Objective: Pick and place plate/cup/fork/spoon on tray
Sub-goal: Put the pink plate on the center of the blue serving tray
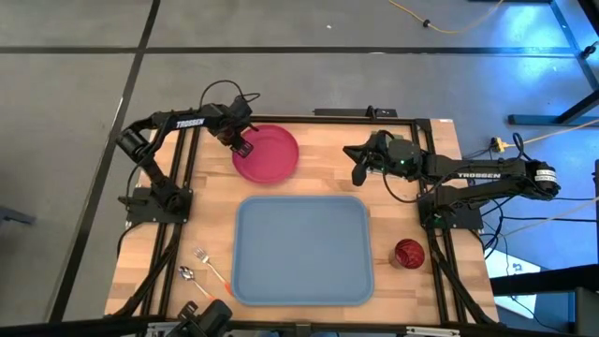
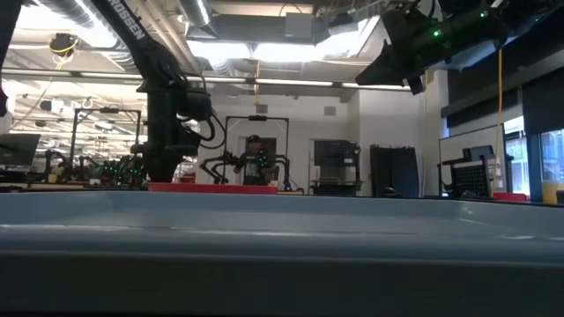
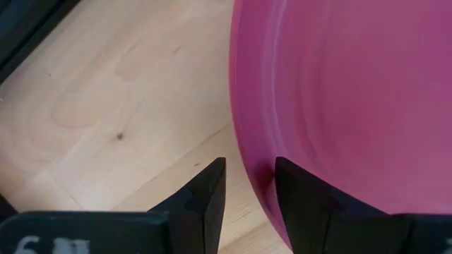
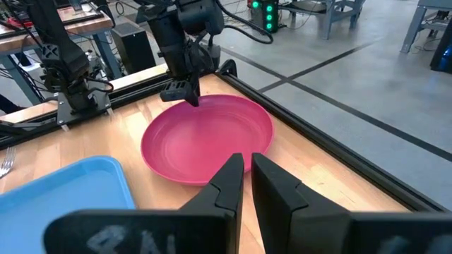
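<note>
From above, the plate [image 1: 270,153] is seen on the surface behind the tray [image 1: 301,249]. In the left wrist view, the left gripper [image 3: 248,189] fingers are parted astride its rim. The right gripper [image 4: 247,180] fingers are nearly closed, empty.

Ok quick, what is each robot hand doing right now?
Left gripper: open, its fingers either side of the plate rim, not lifting yet.
Right gripper: nearly shut, holding nothing, above the table.
</note>
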